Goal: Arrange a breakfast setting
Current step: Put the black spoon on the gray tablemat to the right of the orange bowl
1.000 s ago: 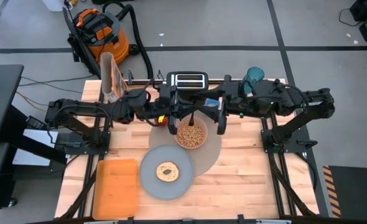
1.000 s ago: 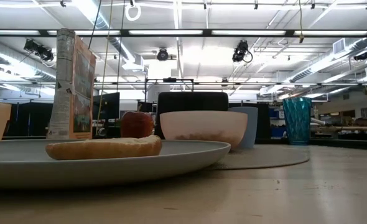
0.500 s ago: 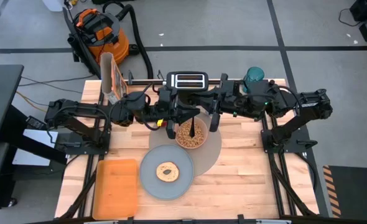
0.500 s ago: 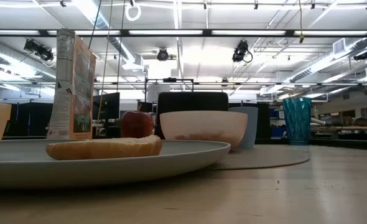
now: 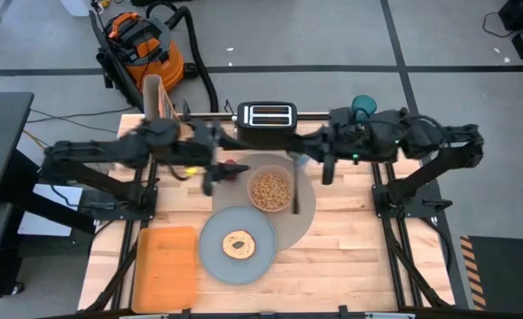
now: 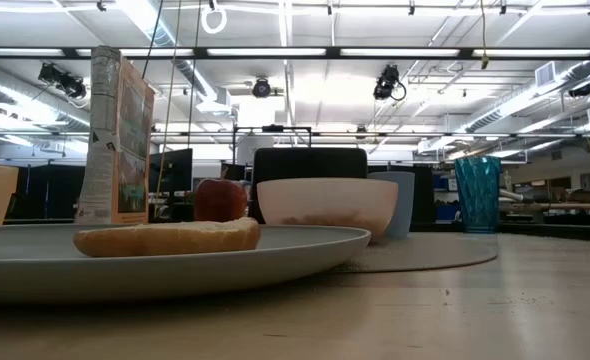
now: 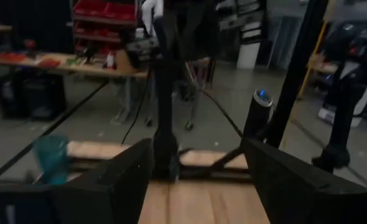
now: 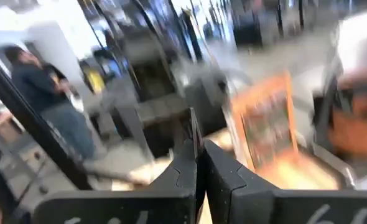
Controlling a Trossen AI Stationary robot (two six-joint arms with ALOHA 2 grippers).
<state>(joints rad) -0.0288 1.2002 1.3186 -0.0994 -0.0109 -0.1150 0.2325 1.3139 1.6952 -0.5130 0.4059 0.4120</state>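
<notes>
From above, the setting looks nearly done: the pink bowl (image 5: 271,189) of cereal sits on the round mat (image 5: 306,213), the grey plate (image 5: 238,244) with its bun overlaps the mat's near-left edge, the red apple (image 5: 233,168) lies left of the bowl, and the spoon (image 5: 295,193) hangs from the right gripper just right of it. The blue cup (image 5: 302,162) is barely visible beside the right gripper (image 5: 327,170). The left gripper (image 5: 210,180) hangs near the apple; both arms stretch level across the far side.

At table level, apple (image 6: 220,199), bowl (image 6: 326,206) and cup (image 6: 393,203) stand in a row behind the plate (image 6: 275,255).

The left wrist view shows its fingers (image 7: 124,180) spread, empty.

The right wrist view shows its fingers (image 8: 183,171) pressed together, holding the spoon.
</notes>
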